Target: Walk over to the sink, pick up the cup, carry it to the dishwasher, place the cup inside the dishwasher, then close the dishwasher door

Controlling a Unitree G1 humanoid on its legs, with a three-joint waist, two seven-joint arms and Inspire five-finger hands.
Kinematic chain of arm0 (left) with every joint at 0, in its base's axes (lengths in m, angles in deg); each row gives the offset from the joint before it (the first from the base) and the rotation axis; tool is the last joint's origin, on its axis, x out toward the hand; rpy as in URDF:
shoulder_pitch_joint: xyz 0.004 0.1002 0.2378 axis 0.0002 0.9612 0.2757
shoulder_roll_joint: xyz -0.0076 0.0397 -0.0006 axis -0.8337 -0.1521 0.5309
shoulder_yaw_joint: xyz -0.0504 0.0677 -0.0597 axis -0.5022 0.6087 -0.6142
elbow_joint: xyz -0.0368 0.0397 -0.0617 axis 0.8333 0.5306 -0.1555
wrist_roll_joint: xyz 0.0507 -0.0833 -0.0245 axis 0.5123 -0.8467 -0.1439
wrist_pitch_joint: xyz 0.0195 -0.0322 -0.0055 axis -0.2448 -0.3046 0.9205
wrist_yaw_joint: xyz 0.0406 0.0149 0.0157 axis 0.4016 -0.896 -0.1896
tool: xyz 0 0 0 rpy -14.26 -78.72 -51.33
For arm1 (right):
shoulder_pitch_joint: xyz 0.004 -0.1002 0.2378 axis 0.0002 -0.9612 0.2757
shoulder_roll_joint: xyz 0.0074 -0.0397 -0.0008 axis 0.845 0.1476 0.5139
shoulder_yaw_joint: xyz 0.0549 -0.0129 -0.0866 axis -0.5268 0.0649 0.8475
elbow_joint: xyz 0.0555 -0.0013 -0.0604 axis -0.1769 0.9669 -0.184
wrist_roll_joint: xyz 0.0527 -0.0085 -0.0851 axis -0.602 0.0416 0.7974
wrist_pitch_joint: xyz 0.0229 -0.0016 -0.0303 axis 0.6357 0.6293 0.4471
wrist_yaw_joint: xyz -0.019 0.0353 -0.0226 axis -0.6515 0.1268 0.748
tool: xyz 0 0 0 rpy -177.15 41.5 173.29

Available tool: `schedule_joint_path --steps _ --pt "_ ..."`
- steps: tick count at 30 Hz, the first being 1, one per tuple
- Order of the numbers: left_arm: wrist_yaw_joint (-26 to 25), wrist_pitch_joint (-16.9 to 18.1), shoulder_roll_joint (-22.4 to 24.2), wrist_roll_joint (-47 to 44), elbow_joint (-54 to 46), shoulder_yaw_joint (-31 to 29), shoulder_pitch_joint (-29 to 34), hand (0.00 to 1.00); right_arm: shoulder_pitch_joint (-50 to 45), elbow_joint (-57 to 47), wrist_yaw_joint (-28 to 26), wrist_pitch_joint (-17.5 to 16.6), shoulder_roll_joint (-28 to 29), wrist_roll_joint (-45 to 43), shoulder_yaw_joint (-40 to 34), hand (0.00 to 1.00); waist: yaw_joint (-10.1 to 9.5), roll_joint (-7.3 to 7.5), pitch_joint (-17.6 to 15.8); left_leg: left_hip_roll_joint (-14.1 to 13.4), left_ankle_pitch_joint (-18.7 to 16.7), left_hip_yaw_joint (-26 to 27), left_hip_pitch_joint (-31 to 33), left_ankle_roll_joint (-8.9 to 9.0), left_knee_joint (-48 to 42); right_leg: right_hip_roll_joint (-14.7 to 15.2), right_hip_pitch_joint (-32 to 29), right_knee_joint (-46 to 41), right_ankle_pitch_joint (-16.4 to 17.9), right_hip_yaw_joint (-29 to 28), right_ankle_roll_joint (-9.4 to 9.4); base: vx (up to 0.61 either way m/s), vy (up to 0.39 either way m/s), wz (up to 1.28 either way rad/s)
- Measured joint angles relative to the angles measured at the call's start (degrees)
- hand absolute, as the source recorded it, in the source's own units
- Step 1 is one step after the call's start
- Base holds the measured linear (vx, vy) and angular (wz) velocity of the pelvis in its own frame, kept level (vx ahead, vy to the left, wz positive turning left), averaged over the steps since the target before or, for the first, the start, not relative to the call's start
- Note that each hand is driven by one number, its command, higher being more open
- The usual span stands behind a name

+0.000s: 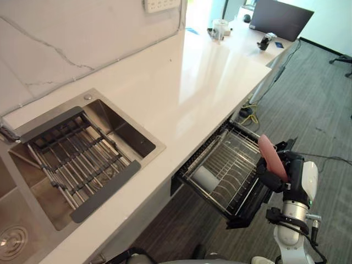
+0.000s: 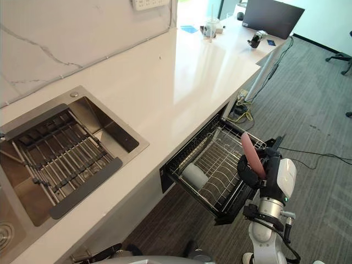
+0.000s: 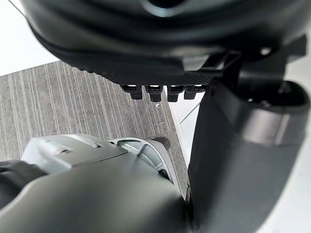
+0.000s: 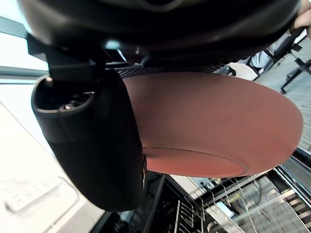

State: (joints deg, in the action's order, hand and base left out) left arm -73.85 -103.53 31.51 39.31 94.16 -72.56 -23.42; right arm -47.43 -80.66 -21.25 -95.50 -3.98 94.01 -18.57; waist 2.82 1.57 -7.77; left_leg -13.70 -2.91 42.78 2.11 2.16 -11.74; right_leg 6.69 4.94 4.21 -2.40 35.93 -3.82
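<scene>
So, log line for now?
right hand: holds pink dish on edge | dish: at open dishwasher rack outer side | rack: white cylindrical item lying inside

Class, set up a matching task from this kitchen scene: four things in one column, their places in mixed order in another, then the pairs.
1 pink round dish
2 white cup
3 dark slatted metal rack
4 white power strip

A in the steel sink
B on the marble wall
C in the right hand
D in the dishwasher's wire basket

Pairs: 1-C, 2-D, 3-A, 4-B
</scene>
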Motion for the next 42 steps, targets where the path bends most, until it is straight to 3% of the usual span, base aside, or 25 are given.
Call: schedule_joint_path --steps 5,10,16,28,29,36,42 --pt "1.1 -0.2 1.3 1.1 -2.0 0.9 0.0 1.0 4.1 8.5 -0.8 5.5 -2.4 0.3 0.3 0.0 -0.47 -1.41 -1.2 1.9 0.7 -1.2 -0.2 -0.73 1.5 1.1 0.8 0.0 -0.2 1.4 -0.52 0.0 0.108 0.16" --pt "3.3 -1.3 1.0 1.9 -4.6 2.1 0.0 1.0 8.4 12.1 -0.2 6.5 -5.3 1.7 0.2 0.0 -0.5 -2.4 -2.8 2.3 0.4 -2.8 1.1 -1.18 1.0 1.6 0.6 -0.3 -0.2 2.7 -0.88 -0.02 0.094 0.17" --pt "7.8 -0.9 1.2 1.3 -6.0 2.9 -2.7 1.0 20.5 19.7 1.3 10.6 -13.3 2.7 0.3 0.0 -0.65 -6.14 -8.0 2.8 1.0 -4.5 7.4 -2.86 0.2 2.8 -5.2 -2.8 -0.3 4.0 -0.88 -0.04 0.125 0.15" --pt "12.9 5.2 1.1 2.0 -5.8 4.9 -6.0 1.0 35.3 31.8 3.0 13.8 -22.4 1.8 5.8 0.0 -1.25 -10.56 -16.2 2.8 1.0 -7.8 12.9 -2.96 -1.3 2.9 -9.4 -3.5 -0.3 5.0 -0.86 0.01 0.085 0.05" --pt "13.5 5.2 1.1 2.0 -5.7 4.9 -6.4 1.0 36.4 32.1 3.1 14.0 -23.1 1.6 6.4 1.0 -1.36 -10.98 -16.6 2.8 1.0 -8.0 13.3 -2.96 -1.4 3.0 -9.8 -3.6 -0.3 5.0 -0.86 0.01 0.106 0.01" --pt "14.7 5.4 0.9 2.0 -5.6 5.2 -7.6 1.0 40.5 34.8 5.8 17.4 -23.7 2.0 9.1 1.0 -2.17 -11.7 -17.6 2.8 1.0 -10.8 15.0 -2.96 -2.5 2.9 -10.7 -3.9 -0.3 5.0 -0.76 0.01 0.084 0.01" --pt "15.0 5.4 0.4 2.1 -5.6 6.0 -7.8 1.0 38.9 33.3 7.5 17.7 -22.9 1.9 9.3 1.0 -2.16 -11.87 -17.8 2.5 1.0 -11.5 15.0 -2.94 -3.2 2.8 -10.7 -4.5 -0.2 4.8 -0.59 0.0 0.084 0.0"
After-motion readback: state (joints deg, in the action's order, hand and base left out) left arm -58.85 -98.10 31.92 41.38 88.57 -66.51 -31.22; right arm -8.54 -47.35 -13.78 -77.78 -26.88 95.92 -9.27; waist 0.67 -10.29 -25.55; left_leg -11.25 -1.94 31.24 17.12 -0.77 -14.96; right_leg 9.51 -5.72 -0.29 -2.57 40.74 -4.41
